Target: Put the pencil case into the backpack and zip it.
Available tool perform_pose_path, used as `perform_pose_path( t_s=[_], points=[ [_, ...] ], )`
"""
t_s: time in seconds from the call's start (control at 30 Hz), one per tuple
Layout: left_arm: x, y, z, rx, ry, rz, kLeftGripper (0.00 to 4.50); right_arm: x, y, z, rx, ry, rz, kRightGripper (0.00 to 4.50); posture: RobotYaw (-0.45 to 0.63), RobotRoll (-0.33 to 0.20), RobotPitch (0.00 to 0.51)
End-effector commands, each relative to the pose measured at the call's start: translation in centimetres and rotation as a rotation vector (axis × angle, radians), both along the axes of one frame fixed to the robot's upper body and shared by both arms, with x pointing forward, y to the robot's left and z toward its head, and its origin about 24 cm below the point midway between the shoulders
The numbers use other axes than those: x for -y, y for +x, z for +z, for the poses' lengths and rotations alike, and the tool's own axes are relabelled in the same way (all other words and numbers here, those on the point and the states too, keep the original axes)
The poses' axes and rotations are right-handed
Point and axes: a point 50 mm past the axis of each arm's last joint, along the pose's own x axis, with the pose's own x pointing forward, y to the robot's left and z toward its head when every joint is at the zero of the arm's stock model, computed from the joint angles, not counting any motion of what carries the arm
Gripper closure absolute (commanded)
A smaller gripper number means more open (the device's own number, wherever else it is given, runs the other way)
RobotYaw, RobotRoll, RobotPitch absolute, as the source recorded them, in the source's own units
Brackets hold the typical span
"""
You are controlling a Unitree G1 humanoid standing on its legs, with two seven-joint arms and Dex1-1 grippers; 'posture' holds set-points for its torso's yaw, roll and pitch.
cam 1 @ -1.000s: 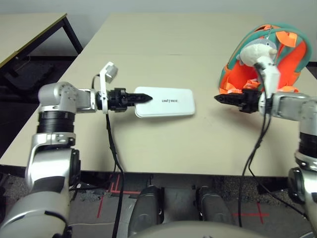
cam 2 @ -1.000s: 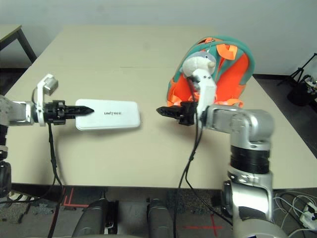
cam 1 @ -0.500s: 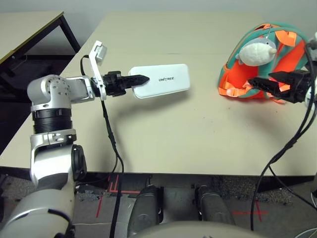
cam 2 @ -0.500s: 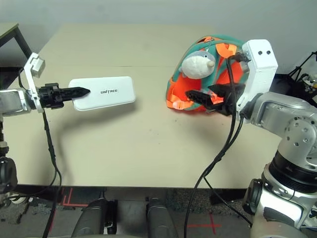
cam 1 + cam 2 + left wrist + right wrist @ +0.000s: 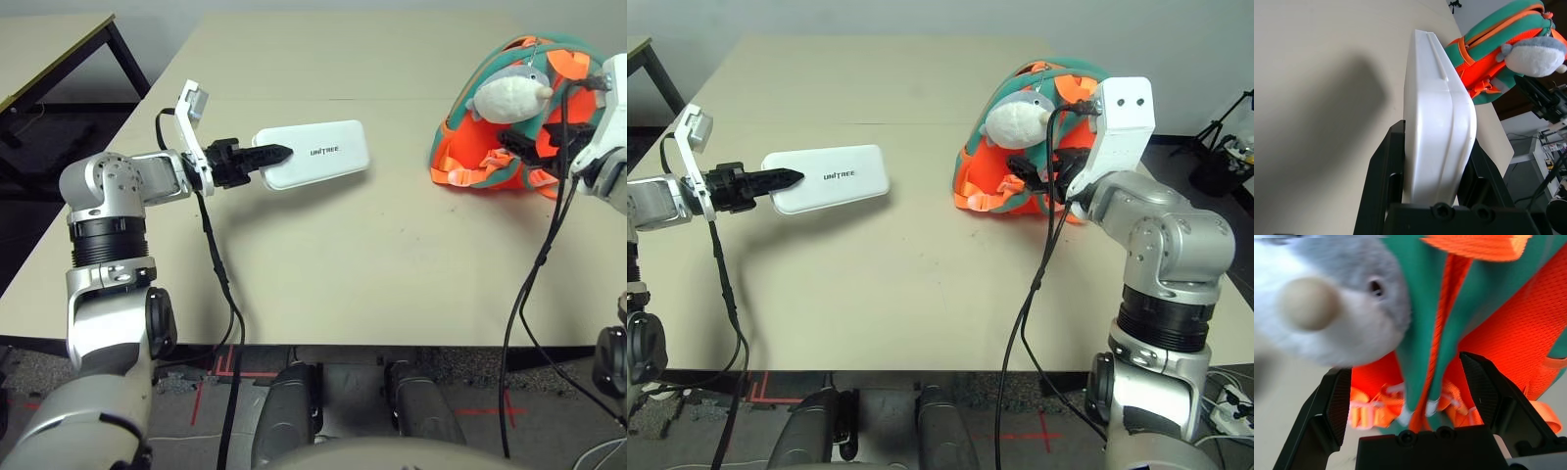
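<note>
Left gripper (image 5: 277, 153) is clamped on one short end of the pencil case (image 5: 315, 164); in the left wrist view both black fingers (image 5: 1382, 181) press the case's flat faces, case edge-on between them. The case is lifted off the table (image 5: 372, 264), casting a shadow on it, roughly level, lettering facing up, long axis pointing toward the backpack (image 5: 529, 108).

The backpack sits on the table's right side, well apart from the case, standing upright, orange with teal trim. The plush dolphin (image 5: 506, 96) hangs on its front, up near the top.

Right gripper (image 5: 1409, 382) is up against the backpack's front, just below the dolphin. Jaws stand wide apart; the right wrist view shows a teal-and-orange strap (image 5: 1430, 333) hanging in the gap between the fingers (image 5: 1334, 401). Can't tell whether either finger touches fabric. Nothing gripped.

Can't tell from these views whether the backpack's zip is open. A second table (image 5: 54, 44) sits off to the far left.
</note>
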Motion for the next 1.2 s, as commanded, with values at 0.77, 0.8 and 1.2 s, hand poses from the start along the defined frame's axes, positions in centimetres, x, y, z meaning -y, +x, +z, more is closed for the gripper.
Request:
perform_pose_path(
  t_s=[0.77, 0.8, 1.2],
  points=[
    [0.0, -0.2, 0.8, 0.029, -0.031, 0.001, 3.09, 0.5, 1.9, -3.2, 0.014, 0.062, -0.099, 2.11, -0.03, 0.000, 0.085],
    [0.1, -0.1, 0.9, 0.029, -0.031, 0.000, 3.09, 0.4, 1.9, -3.1, 0.015, 0.063, -0.099, 2.44, -0.03, 0.000, 0.085],
    [0.5, 0.3, 0.8, 0.027, -0.033, -0.020, 3.09, -0.4, 1.1, -1.6, 0.058, 0.075, -0.042, 4.33, -0.05, 0.000, 0.093]
  ],
)
